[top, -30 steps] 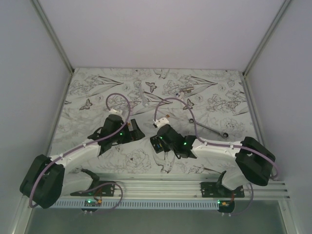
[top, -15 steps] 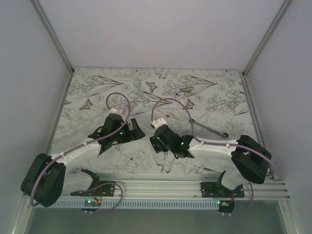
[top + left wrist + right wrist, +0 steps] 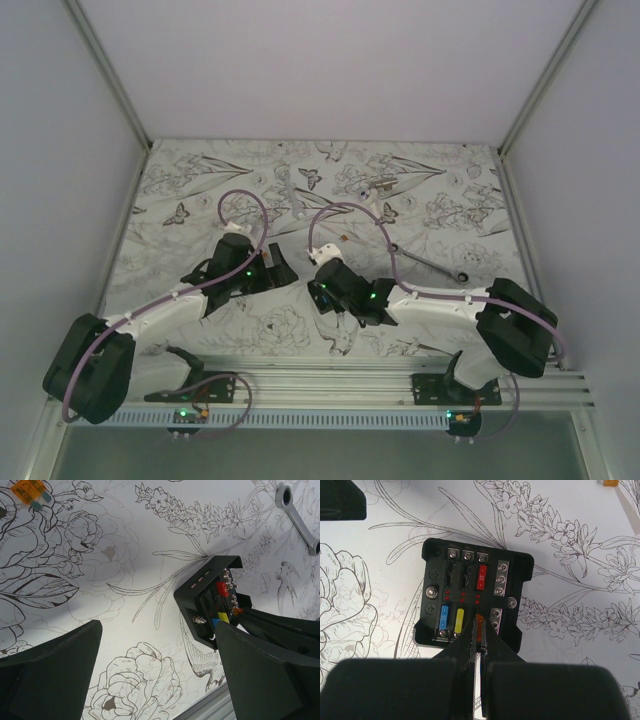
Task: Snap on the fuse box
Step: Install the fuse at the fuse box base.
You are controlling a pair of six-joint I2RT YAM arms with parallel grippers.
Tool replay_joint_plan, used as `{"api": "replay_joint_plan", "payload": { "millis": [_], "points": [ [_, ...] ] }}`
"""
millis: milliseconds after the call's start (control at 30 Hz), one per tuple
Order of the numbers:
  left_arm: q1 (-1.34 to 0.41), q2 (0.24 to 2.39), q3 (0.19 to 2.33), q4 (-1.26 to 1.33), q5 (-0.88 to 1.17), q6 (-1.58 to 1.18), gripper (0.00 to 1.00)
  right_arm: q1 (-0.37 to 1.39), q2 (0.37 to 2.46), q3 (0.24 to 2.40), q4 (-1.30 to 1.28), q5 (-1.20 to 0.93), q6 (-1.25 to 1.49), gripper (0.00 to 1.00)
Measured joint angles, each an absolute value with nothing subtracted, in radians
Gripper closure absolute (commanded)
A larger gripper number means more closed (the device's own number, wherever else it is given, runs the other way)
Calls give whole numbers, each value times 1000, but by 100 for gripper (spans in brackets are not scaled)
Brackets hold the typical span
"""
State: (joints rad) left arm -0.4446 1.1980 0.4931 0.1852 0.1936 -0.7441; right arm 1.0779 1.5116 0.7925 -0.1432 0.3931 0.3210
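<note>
The fuse box (image 3: 475, 597) is a black square box lying flat on the flower-patterned mat, with a red, a blue and a yellow fuse in its slots. My right gripper (image 3: 480, 630) is shut on a small orange fuse (image 3: 480, 621), its tip at the box's near row beside the yellow fuse. In the left wrist view the fuse box (image 3: 210, 600) lies to the right, partly behind my right finger. My left gripper (image 3: 157, 650) stands wide open with only mat between its fingers. In the top view the left gripper (image 3: 275, 268) sits just left of the right gripper (image 3: 322, 285).
A silver wrench (image 3: 430, 263) lies right of the box, also visible as the wrench (image 3: 297, 517). A loose orange fuse (image 3: 31, 489) lies on the mat just beyond the box. Small white parts (image 3: 295, 205) lie towards the back. Grey walls enclose the mat on three sides.
My right arm has shifted slightly left with the orange fuse. The left arm has stayed where it was.
</note>
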Motion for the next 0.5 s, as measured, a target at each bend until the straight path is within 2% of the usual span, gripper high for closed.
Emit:
{"api": "replay_joint_plan", "payload": {
  "millis": [500],
  "points": [
    [-445, 1198, 493, 185, 199, -745, 0, 1078, 1514, 793, -126, 402, 321, 100]
  ]
}}
